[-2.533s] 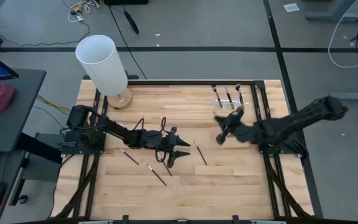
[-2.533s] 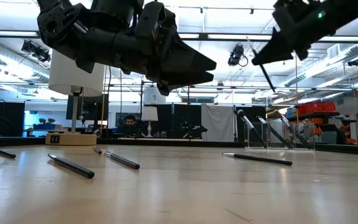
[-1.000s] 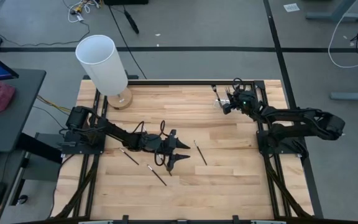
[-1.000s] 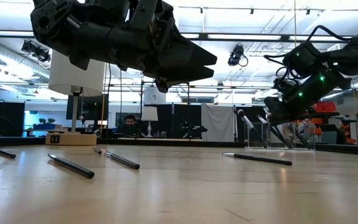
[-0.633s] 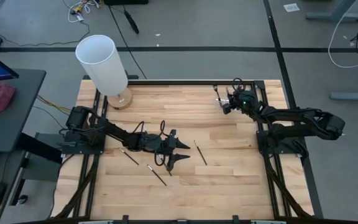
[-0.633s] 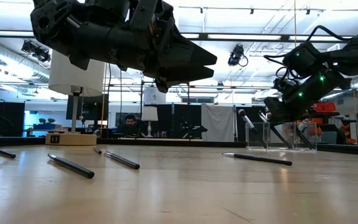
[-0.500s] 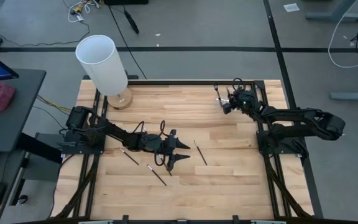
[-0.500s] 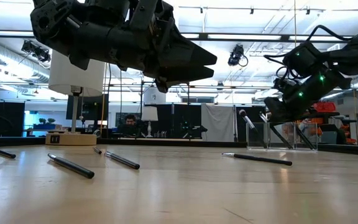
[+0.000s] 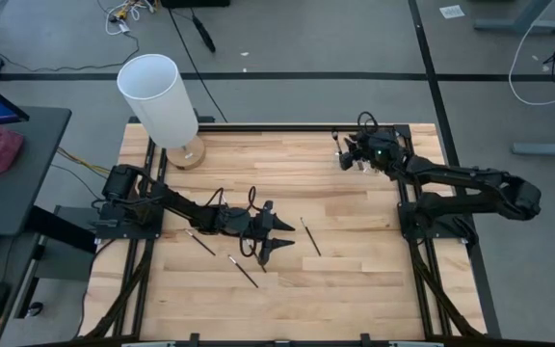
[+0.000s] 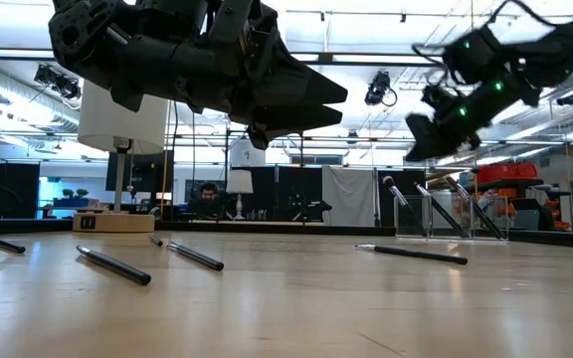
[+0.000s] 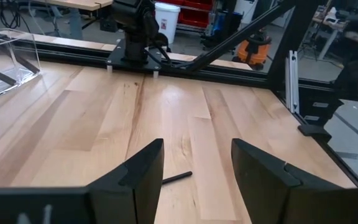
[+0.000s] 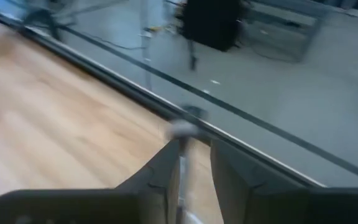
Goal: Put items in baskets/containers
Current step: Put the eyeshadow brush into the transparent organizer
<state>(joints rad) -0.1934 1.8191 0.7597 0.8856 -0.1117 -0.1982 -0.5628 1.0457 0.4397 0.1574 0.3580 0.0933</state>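
Hovering over the middle of the table (image 9: 355, 289), the left gripper (image 9: 270, 239) holds its fingers (image 11: 140, 171) apart and empty, and the nearest loose brush (image 9: 310, 235) lies flat on the wood just beside it, towards the right arm's side, with its long axis running roughly from the near edge to the far one. Several more brushes (image 9: 242, 270) lie by the left arm, so that arm is judged much the nearer for all of them. The right gripper (image 9: 353, 154) hangs at the far right corner above the clear holder (image 10: 454, 214), where several brushes lean; its own view shows a thin brush (image 12: 182, 165) standing between its fingers (image 12: 160, 171), which are slightly parted, but whether they grip it cannot be told. Any next pickup likely wants the left fingers set across a brush's handle.
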